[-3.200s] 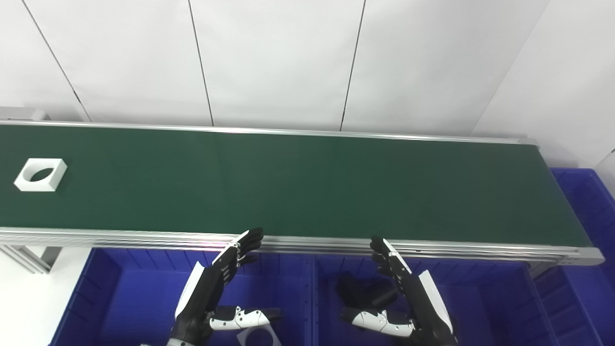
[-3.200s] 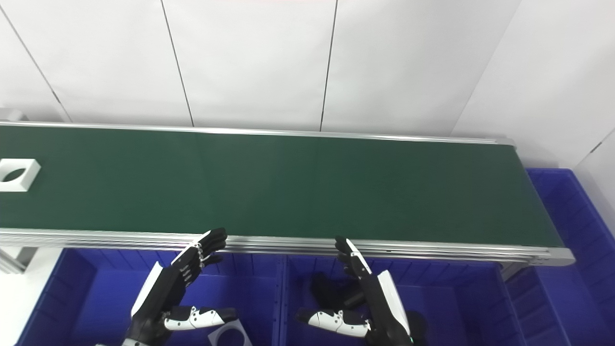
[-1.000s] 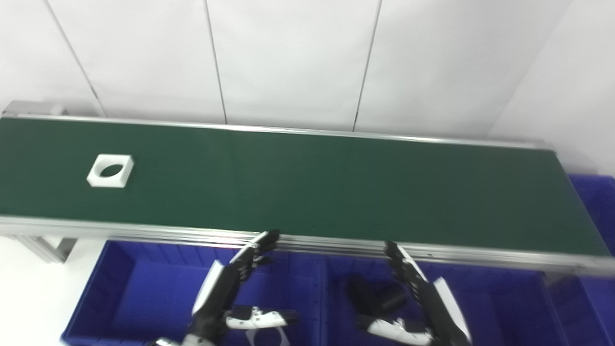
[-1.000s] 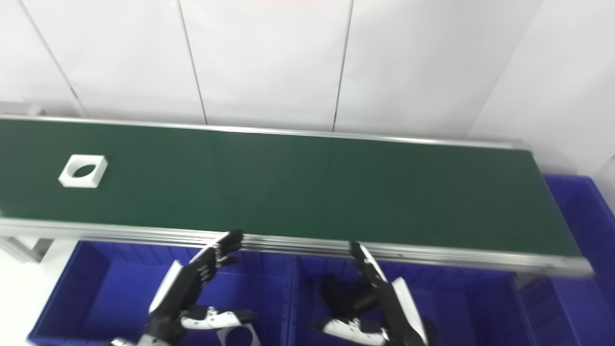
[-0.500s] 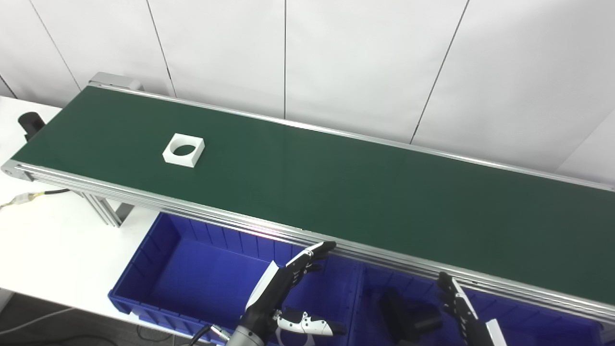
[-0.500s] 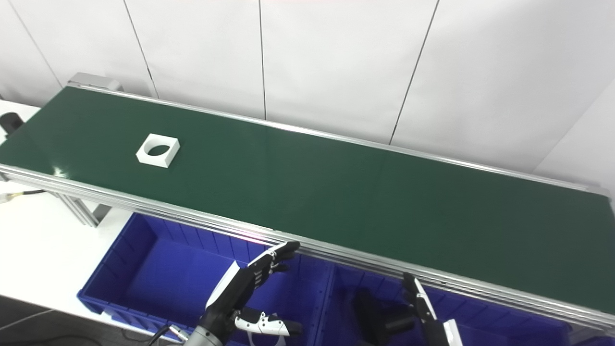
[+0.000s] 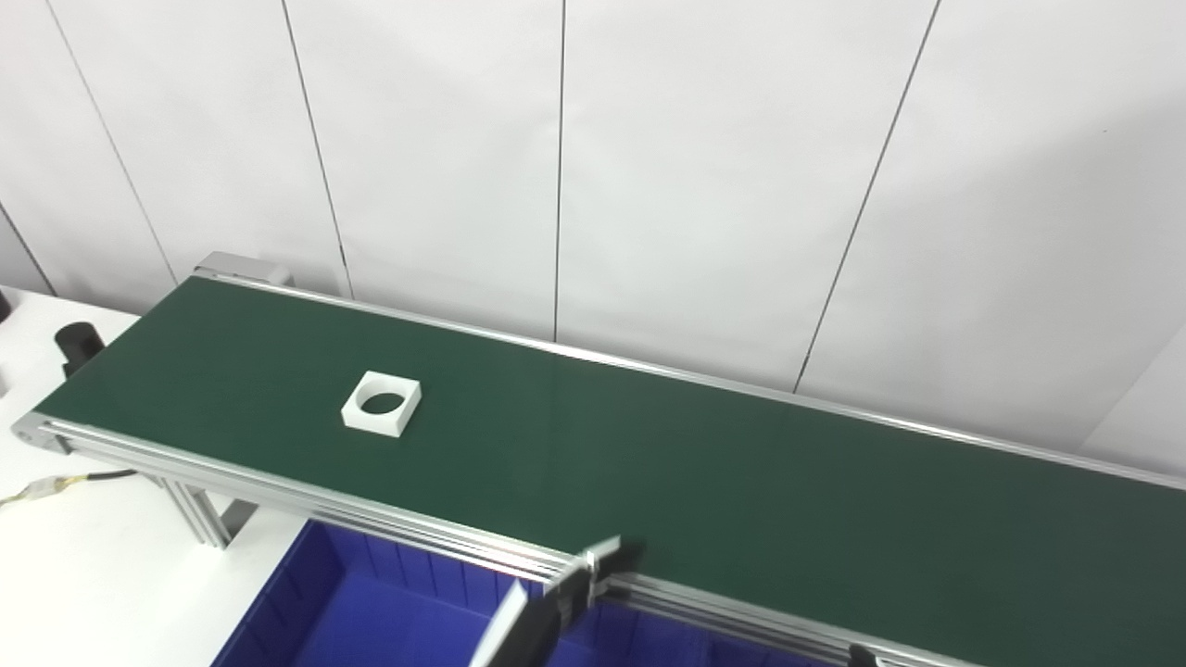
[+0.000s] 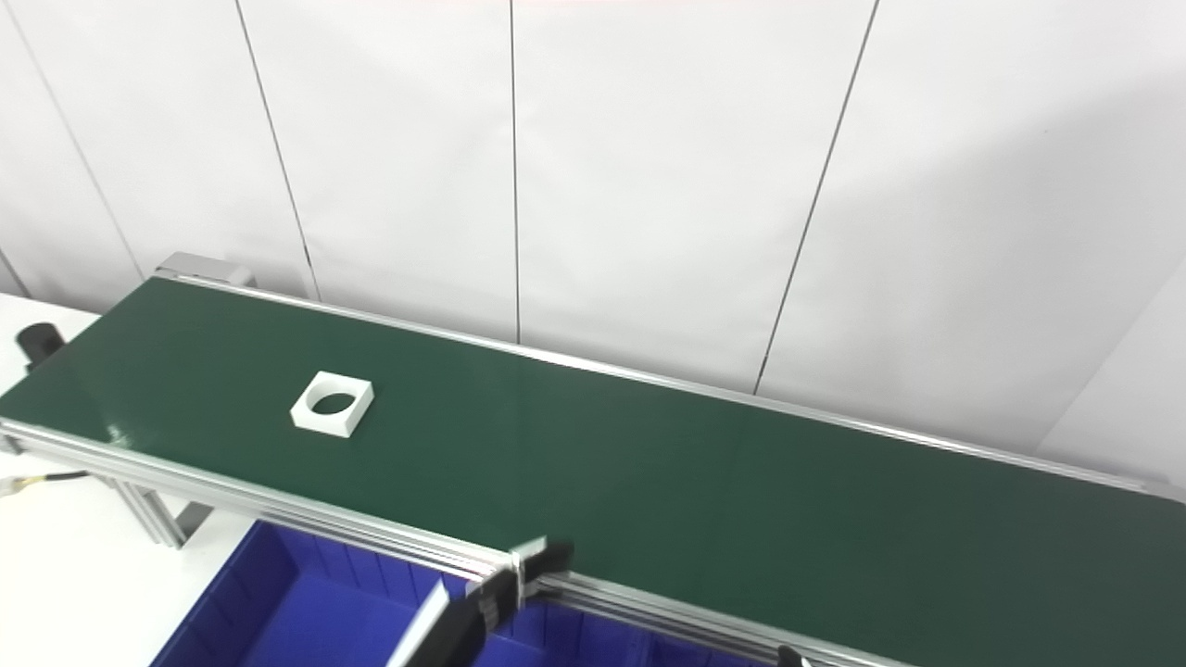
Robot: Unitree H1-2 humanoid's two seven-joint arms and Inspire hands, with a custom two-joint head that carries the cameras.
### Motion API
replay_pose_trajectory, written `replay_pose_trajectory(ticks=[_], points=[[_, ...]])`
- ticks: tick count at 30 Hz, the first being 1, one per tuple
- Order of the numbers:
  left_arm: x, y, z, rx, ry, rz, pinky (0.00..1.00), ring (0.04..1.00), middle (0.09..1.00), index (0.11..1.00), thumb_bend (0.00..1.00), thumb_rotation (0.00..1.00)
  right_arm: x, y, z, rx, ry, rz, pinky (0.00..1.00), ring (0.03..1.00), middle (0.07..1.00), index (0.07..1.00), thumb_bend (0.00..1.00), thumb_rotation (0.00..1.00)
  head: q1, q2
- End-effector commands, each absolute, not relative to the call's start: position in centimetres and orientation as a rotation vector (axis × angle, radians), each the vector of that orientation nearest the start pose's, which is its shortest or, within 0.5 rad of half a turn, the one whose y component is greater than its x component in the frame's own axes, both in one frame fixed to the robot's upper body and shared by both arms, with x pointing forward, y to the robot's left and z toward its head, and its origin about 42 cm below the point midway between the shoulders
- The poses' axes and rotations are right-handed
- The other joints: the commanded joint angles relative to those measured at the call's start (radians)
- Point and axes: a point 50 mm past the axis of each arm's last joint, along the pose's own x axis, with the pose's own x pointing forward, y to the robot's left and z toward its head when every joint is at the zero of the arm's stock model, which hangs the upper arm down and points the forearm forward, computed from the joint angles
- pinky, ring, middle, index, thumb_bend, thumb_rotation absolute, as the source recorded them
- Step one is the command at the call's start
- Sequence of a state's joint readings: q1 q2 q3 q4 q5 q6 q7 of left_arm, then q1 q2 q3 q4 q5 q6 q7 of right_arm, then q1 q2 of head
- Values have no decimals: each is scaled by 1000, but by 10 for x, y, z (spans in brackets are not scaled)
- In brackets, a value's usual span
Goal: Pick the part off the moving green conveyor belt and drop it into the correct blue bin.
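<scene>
A white square part with a round hole (image 7: 381, 404) lies flat on the green conveyor belt (image 7: 704, 482), near the belt's left end; it also shows in the right eye view (image 8: 332, 404). My left hand (image 7: 565, 597) reaches up from the bottom edge with its fingers stretched out, blurred, over the belt's near rail and far to the right of the part. It holds nothing. Only a dark tip of my right hand (image 7: 852, 656) shows at the bottom edge. A blue bin (image 7: 371, 616) sits below the belt's near rail.
The belt's metal rail (image 7: 306, 496) runs along its near side above the bin. A white table (image 7: 83, 574) with a cable (image 7: 56, 486) lies at the left. A black cylinder (image 7: 79, 341) stands by the belt's left end. White wall panels stand behind the belt.
The camera has swung up, so the belt sits lower and both hands have dropped to the picture's bottom edge. The part has ridden a little to the right along the belt.
</scene>
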State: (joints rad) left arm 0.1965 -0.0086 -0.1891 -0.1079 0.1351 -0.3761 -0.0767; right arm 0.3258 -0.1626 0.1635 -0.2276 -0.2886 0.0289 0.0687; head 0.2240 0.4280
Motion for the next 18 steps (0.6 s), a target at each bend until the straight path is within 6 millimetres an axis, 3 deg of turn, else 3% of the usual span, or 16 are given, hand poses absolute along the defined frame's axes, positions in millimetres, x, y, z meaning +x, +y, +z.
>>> replay_pose_trajectory(ticks=[1,8,18], points=[[232,166,134,115,-404,-214,786,859,884,860,934,340,179,-225,87,-392,38,189,846,899,930,944,782,170,5,-8],[257,200,178,227,-495,-178,825,894,921,906,893,387,185,-222,83,-381,21,184,852,892,924,942,791,167,11,-3],[291,258,215,466,-444,-137,894,952,971,933,856,407,191,-223,80,-362,-42,173,790,856,889,917,812,169,25,28]])
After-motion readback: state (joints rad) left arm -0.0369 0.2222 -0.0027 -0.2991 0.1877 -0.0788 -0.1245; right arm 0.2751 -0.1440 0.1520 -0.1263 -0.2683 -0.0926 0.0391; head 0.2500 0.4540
